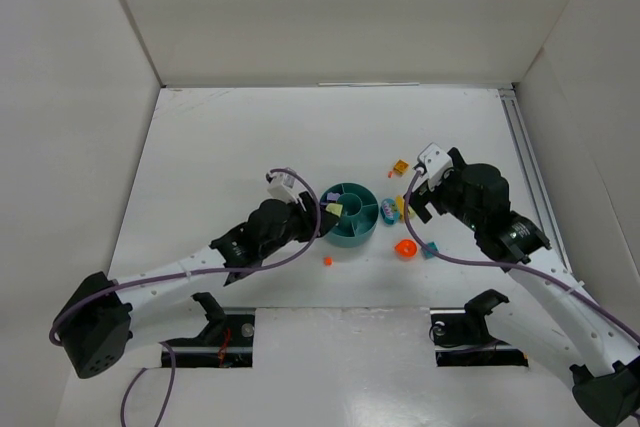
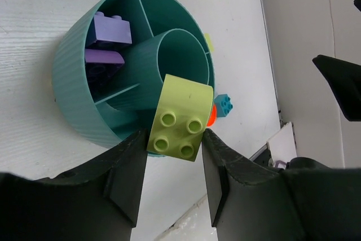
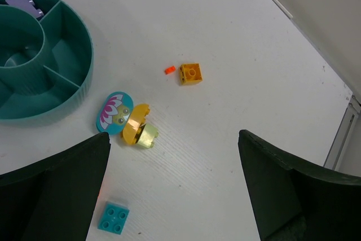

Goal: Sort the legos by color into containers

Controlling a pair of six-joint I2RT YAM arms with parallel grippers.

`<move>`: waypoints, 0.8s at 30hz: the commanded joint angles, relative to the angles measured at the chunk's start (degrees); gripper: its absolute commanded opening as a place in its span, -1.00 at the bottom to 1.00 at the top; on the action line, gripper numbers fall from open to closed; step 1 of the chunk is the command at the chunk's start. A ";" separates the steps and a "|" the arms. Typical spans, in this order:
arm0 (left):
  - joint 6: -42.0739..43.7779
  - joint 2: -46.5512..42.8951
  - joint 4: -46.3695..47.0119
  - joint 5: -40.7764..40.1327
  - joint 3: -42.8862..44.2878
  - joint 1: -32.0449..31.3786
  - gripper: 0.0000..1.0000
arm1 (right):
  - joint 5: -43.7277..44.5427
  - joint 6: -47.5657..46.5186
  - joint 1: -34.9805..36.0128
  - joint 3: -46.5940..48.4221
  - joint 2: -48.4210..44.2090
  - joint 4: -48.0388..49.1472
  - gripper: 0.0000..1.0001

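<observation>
Reaching from the near-left corner of the desk, the left arm lies low and stretched toward the middle in the top view. Its left gripper (image 1: 312, 209) is at the left rim of the round teal dish (image 1: 352, 239), which sits near the desk's middle, slightly toward the near edge. The right arm rises from the near-right corner with its elbow bent. The right gripper (image 1: 418, 202) hangs over loose pieces between the dish and the right edge, among them an orange brick (image 1: 400, 166) and a teal brick (image 1: 429, 249).

In the left wrist view, the left gripper (image 2: 174, 142) is clamped on the sides of a yellow-green brick (image 2: 177, 122), studs toward the camera. The brick is over the dish (image 2: 73, 83) wall beside the centre cup (image 2: 183, 55); whether it touches is unclear. Purple bricks (image 2: 110, 29) lie in one wedge.

In the right wrist view, the right gripper (image 3: 174, 156) has its fingers (image 3: 56, 184) spread wide apart above the desk. Past them lie the teal brick (image 3: 114, 217), a yellow domed piece (image 3: 137, 126), an oval flower-printed piece (image 3: 114, 112) just beside the dish (image 3: 56, 103), and the orange brick (image 3: 190, 74).
</observation>
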 commanded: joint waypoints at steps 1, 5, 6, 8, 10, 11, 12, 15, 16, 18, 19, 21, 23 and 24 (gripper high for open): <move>-0.61 -0.20 2.15 -1.26 1.76 -1.09 -0.24 | -0.32 -0.06 -0.46 -0.11 -0.80 1.74 0.99; -0.61 1.81 0.49 -2.40 2.98 -1.09 -0.20 | -0.32 -0.06 -0.46 -0.11 -0.80 1.74 0.99; -0.61 1.82 0.48 -2.40 3.60 -1.61 -0.20 | -0.32 -0.06 -0.46 -0.11 -0.80 1.74 0.99; -0.08 2.43 0.48 -3.01 4.13 -1.62 -0.20 | 0.21 -0.06 -0.46 -0.11 -0.80 1.74 0.99; 0.44 2.43 0.48 -3.80 4.13 -2.14 -0.20 | 0.21 -0.06 -0.46 -0.11 -0.80 1.74 0.99; 0.45 2.43 0.48 -4.94 4.13 -2.84 -0.20 | 0.21 -0.06 -0.46 -0.11 -0.80 1.74 0.99; 1.14 2.43 0.48 -5.65 4.13 -2.85 -0.18 | 0.21 -0.06 -0.46 -0.11 -0.80 1.74 0.99; 2.29 2.96 0.48 -8.55 5.36 -4.16 -0.15 | 0.21 -0.06 -0.46 -0.11 -0.80 1.74 0.99; 2.29 3.48 0.48 -9.43 5.36 -4.86 -0.15 | 0.21 -0.06 -0.46 -0.11 -0.80 1.74 0.99; 3.17 4.01 -1.18 -12.14 6.50 -5.66 -0.11 | 0.21 -0.06 -0.46 -0.11 -0.80 1.74 0.99; 3.87 4.71 -1.71 -12.94 6.50 -6.27 -0.11 | 0.21 -0.06 -0.46 -0.11 -0.80 1.74 0.99; 4.49 5.41 -2.50 -13.56 7.12 -6.27 -0.11 | 0.21 -0.06 -0.46 -0.11 -0.80 1.74 0.99; 4.49 6.12 -2.51 -13.57 7.73 -6.27 -0.09 | 0.21 -0.06 -0.46 -0.11 -0.80 1.74 0.99; 4.49 6.12 -3.20 -13.57 8.34 -6.80 -0.09 | 0.21 -0.06 -0.46 -0.11 -0.80 1.74 0.99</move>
